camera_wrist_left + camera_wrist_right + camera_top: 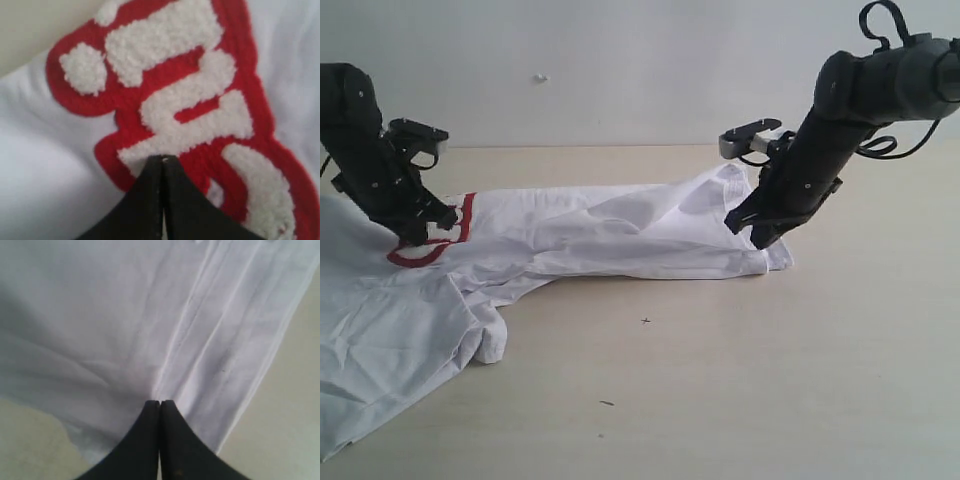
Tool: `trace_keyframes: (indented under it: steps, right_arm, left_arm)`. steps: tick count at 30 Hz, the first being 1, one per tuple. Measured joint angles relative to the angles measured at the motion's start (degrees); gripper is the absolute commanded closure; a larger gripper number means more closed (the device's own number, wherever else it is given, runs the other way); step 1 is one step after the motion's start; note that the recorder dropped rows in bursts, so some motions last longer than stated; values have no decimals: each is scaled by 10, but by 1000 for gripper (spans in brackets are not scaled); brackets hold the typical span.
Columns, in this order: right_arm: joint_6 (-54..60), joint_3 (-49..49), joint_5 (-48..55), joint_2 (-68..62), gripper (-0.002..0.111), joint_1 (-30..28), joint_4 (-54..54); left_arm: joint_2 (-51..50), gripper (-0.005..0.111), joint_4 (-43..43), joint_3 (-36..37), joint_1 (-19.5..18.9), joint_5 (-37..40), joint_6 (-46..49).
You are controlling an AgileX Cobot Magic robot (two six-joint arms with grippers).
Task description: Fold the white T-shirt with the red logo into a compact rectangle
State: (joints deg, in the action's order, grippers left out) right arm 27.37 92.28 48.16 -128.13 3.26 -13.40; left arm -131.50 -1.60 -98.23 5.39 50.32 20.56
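The white T-shirt lies partly folded across the tan table, drawn out in a long band between my two grippers. Its lower left part spreads towards the front edge. The red logo shows beside my left gripper. In the left wrist view the shut tips of the left gripper press into the fuzzy red-and-white lettering. My right gripper is at the shirt's right end. Its jaws are shut, and pleats of white cloth run together at their tips.
The tan table extends in front and to the right of the shirt. A pale wall stands behind. Two small dark specks lie on the table in front of the shirt.
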Motion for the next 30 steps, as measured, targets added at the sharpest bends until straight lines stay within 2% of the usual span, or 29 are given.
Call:
trace_keyframes:
  steps: [8, 16, 25, 30]
  right_arm:
    - [-37, 4, -1, -24, 108, 2, 42]
    - [-104, 6, 11, -24, 108, 5, 127]
    - [-97, 6, 49, -20, 108, 3, 123]
    - [-116, 5, 96, -15, 108, 3, 164]
  left_arm:
    - [4, 107, 33, 34, -1, -45, -65]
    - [4, 107, 158, 38, -10, -60, -171]
    - [4, 107, 110, 38, -34, -74, -140]
    - [6, 107, 86, 39, -79, -117, -162]
